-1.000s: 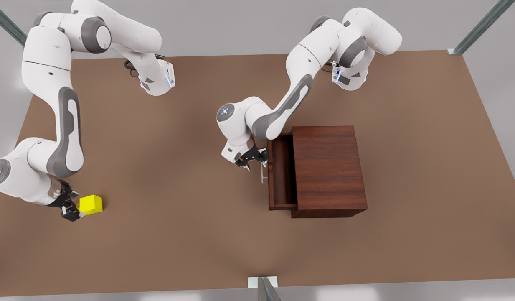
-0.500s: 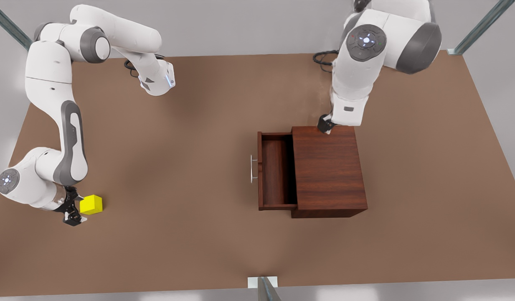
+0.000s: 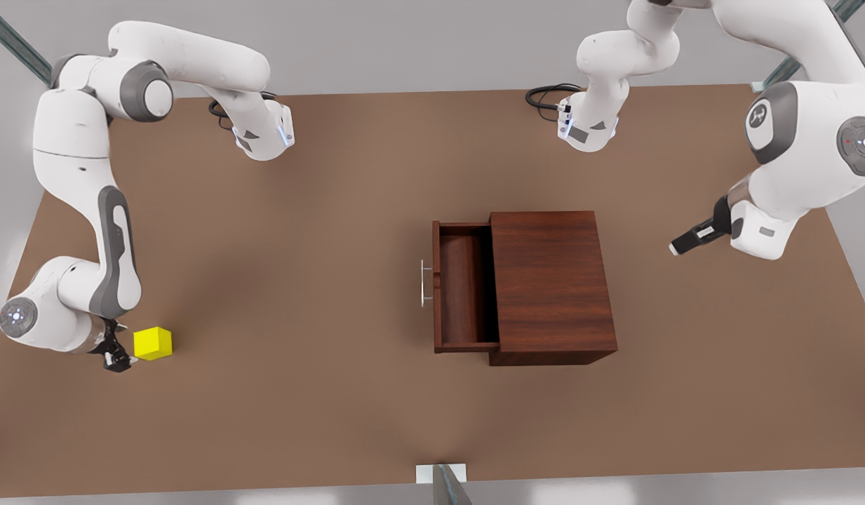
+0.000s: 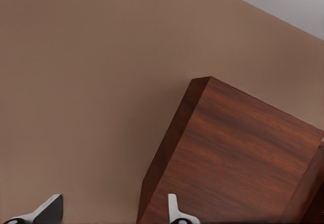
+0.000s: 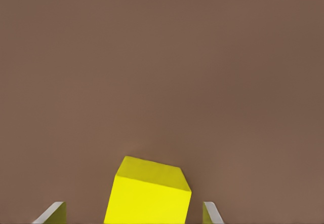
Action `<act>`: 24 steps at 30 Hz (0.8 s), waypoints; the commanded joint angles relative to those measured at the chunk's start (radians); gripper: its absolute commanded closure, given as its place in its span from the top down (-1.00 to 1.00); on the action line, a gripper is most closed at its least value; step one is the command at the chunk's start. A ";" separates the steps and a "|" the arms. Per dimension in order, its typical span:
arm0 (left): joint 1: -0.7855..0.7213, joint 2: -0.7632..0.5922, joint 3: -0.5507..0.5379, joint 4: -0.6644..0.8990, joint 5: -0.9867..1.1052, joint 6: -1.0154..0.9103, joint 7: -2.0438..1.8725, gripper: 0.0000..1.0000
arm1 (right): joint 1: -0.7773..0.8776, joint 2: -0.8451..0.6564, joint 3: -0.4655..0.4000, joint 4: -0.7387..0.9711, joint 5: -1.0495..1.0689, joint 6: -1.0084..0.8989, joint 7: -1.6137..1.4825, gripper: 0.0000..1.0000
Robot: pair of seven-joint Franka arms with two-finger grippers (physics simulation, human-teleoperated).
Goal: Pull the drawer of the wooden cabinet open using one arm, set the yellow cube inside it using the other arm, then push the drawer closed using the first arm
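Looking at your table [image 3: 278, 294] first: the cabinet [image 3: 551, 284] sits unmoved at centre, its drawer [image 3: 464, 294] pulled out toward the front view's left, as half a second ago. Your left gripper [image 3: 674, 248], then above the cabinet's back corner, has swung off to the front view's right, fingers [image 4: 50, 210] apart. Your right gripper [image 3: 116, 363] is spread just short of the cube [image 3: 153, 343], which rests on the table, well apart from the drawer.
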 commanded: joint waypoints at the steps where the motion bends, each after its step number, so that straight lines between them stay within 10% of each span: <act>1: -0.026 0.000 -0.003 0.004 -0.003 -0.011 0.492 1.00 | -0.011 0.007 0.015 0.001 -0.025 -0.007 -0.095 1.00; 24: -0.035 -0.003 -0.004 0.000 0.000 -0.035 0.454 1.00 | -0.062 0.076 0.065 -0.067 -0.054 0.167 0.019 1.00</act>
